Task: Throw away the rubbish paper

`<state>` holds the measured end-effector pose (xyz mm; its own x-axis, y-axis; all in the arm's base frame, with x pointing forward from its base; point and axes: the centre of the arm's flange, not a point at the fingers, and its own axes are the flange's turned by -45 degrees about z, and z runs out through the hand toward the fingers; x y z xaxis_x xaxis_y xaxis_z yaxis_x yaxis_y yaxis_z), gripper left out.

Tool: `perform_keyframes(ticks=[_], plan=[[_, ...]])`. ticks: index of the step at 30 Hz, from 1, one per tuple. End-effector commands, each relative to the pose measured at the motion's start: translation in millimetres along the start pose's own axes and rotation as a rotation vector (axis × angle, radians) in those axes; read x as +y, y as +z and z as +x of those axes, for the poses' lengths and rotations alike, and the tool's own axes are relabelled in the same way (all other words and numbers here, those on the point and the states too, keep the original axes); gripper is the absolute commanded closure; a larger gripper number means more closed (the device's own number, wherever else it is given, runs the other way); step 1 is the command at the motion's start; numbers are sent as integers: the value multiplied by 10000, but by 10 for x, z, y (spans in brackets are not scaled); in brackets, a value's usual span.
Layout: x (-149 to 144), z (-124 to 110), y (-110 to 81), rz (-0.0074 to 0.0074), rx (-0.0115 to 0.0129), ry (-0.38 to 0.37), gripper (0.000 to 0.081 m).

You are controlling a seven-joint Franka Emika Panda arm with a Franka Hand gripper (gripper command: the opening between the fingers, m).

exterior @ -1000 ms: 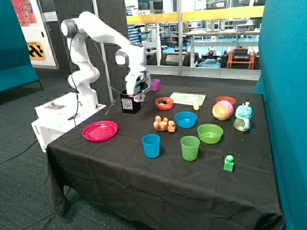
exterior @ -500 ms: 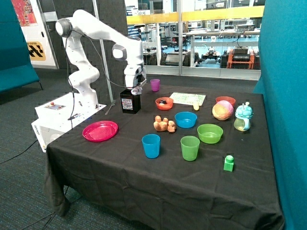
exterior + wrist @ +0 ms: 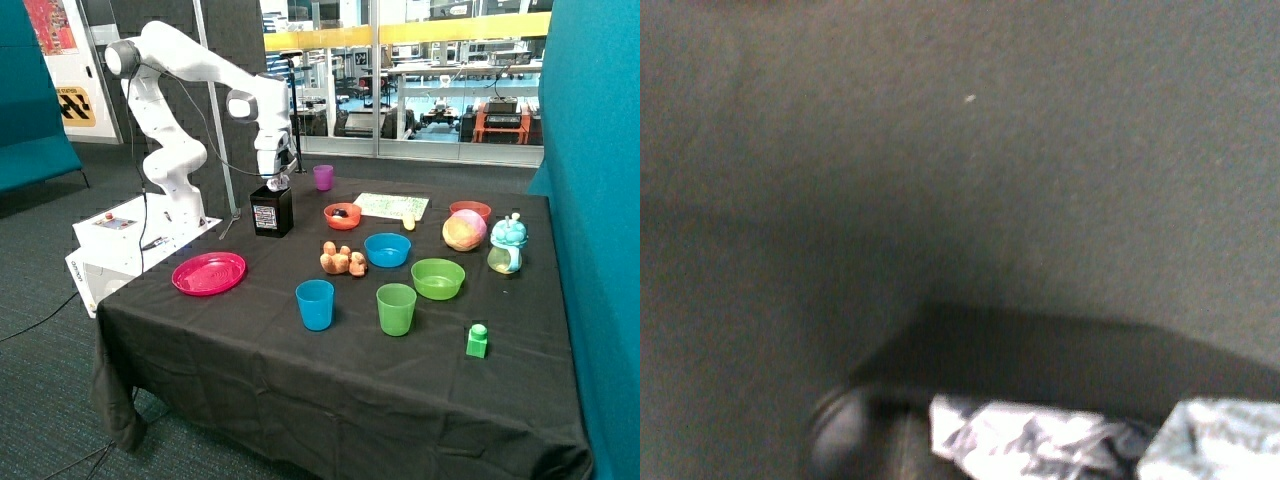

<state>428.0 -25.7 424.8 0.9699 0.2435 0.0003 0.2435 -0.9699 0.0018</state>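
A paper wad (image 3: 1025,440) seemingly still held at the mouth of the black bin (image 3: 271,211), just beside the purple cup (image 3: 323,177). Hovering above the bin: gripper (image 3: 277,180), fingers closed. Probably not finished, release still to come.

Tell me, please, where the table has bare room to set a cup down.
Bare cloth runs along the near edge, before the blue cup and green cup, and around the pink plate. Between the bowls it is crowded.

Grey carpet floor (image 3: 40,390), teal partition (image 3: 600,200), glass wall (image 3: 440,70) behind.
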Motion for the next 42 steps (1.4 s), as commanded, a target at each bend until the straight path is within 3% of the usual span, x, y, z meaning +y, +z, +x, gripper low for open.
perform_keyframes(ticks=[1, 12, 24, 27, 30, 33, 38, 42], plan=[[-192, -184, 31, 18, -3, -346, 808], [-219, -356, 177, 18, -3, -219, 808], [-63, -338, 305, 18, -3, 240, 808], [-46, -325, 308, 18, -3, 236, 658], [-44, -328, 312, 18, -3, 88, 296], [-60, -341, 313, 18, -3, 45, 133], [-68, -350, 315, 18, -3, 11, 45], [-63, -362, 314, 18, -3, 17, 20]])
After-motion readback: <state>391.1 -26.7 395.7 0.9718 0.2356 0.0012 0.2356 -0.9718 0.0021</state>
